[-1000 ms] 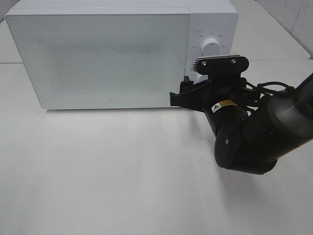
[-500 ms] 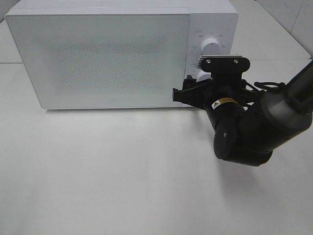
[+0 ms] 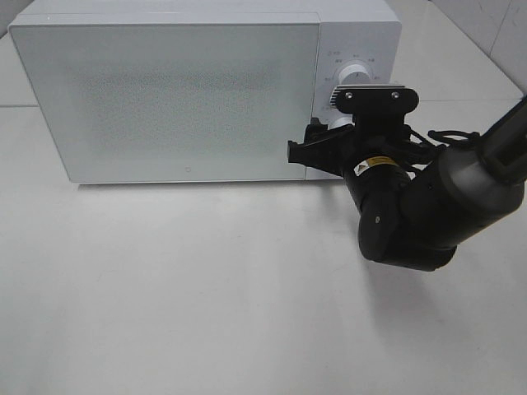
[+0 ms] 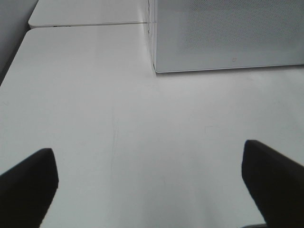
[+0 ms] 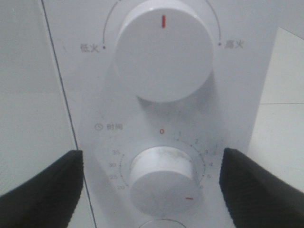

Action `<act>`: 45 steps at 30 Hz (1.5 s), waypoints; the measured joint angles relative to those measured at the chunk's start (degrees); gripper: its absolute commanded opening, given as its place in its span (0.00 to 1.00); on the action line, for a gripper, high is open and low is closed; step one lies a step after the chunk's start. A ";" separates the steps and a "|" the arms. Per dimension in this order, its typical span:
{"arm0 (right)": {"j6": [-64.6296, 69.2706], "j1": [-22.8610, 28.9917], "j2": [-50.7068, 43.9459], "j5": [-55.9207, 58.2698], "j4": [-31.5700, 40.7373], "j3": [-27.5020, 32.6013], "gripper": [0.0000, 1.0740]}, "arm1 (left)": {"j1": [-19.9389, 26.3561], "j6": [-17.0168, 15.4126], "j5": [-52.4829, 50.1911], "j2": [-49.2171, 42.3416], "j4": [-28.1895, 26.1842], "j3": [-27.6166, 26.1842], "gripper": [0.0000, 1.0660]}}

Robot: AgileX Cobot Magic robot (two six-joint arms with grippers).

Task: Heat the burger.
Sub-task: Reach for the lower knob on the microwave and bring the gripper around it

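The burger shows in none of our views; we judge it sits behind the closed door (image 3: 165, 90) of the microwave (image 3: 362, 33), out past one finger of the right gripper (image 5: 152, 156). Over the last second that gripper has crept a little closer to the control panel (image 5: 247, 95), so the timer knob (image 5: 159, 180) lies between its released fingers (image 5: 42, 185), touching neither, with its red mark (image 5: 189, 197) well off zero, which suggests heating is already set. The left gripper (image 4: 148, 149) hangs spread and empty, with bare table (image 4: 118, 109) between its fingers.
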 measured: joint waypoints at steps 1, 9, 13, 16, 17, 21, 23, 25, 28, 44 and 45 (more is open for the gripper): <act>0.00 0.00 0.00 0.00 0.00 0.00 0.70 | 0.00 0.00 0.00 0.00 0.00 0.00 0.97; -1.09 0.00 2.01 1.32 0.06 -0.06 0.69 | 0.00 0.00 0.00 0.00 0.00 0.00 0.97; -1.09 0.00 1.89 0.46 0.06 -0.06 0.69 | 0.00 0.00 0.00 0.00 0.00 0.00 0.97; -1.15 0.00 1.49 0.34 0.06 -0.06 0.69 | 0.00 0.00 0.00 0.00 0.00 0.00 0.97; -1.15 0.00 1.03 -0.11 0.06 -0.06 0.69 | 0.00 0.00 0.00 0.00 0.00 0.00 0.97; -1.15 0.00 0.57 -0.63 0.11 -0.06 0.69 | 0.00 0.00 0.00 0.00 0.00 0.00 0.97; -1.15 0.00 0.46 -0.63 0.11 -0.06 0.69 | 0.00 0.00 0.00 0.00 0.00 0.00 0.97; -1.15 0.00 0.46 -0.52 0.17 -0.06 0.69 | 0.00 0.00 0.00 0.00 0.00 0.00 0.97; -1.15 0.00 0.46 -0.34 0.17 -0.06 0.68 | 0.00 0.00 0.00 0.00 0.00 0.00 0.97; -1.43 -0.06 1.55 -0.74 0.63 -0.06 0.35 | 0.00 0.00 0.00 0.00 0.00 0.00 0.97; -1.43 -0.17 1.55 -0.69 0.74 -0.06 0.32 | 0.00 0.00 0.00 0.00 0.00 0.00 0.97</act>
